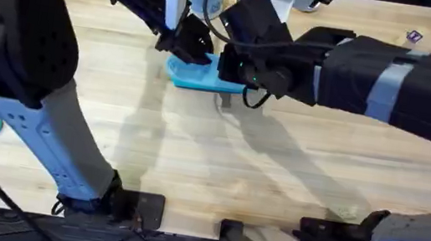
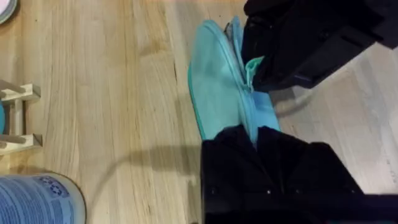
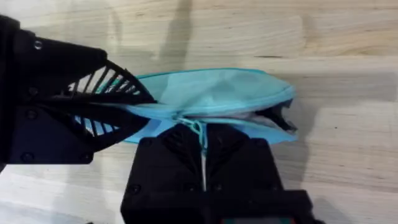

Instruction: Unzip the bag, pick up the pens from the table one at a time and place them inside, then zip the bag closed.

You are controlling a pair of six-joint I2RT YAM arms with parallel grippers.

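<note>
Mostly, both end effectors (image 1: 190, 47) (image 1: 236, 66) hide the bag (image 1: 197, 74).

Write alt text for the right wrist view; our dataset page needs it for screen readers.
A soft turquoise fabric pouch is held above a light wooden tabletop, its zipper partly open at one end. The right end effector pinches the zipper pull while the left end effector grips the opposite end.

No words, brand names or numbers can be read anywhere. The blue-and-white container (image 2: 38, 200), standing on the worktop (image 2: 124, 93) well apart from the left claw (image 2: 256, 138), carries white print too blurred to make out.
</note>
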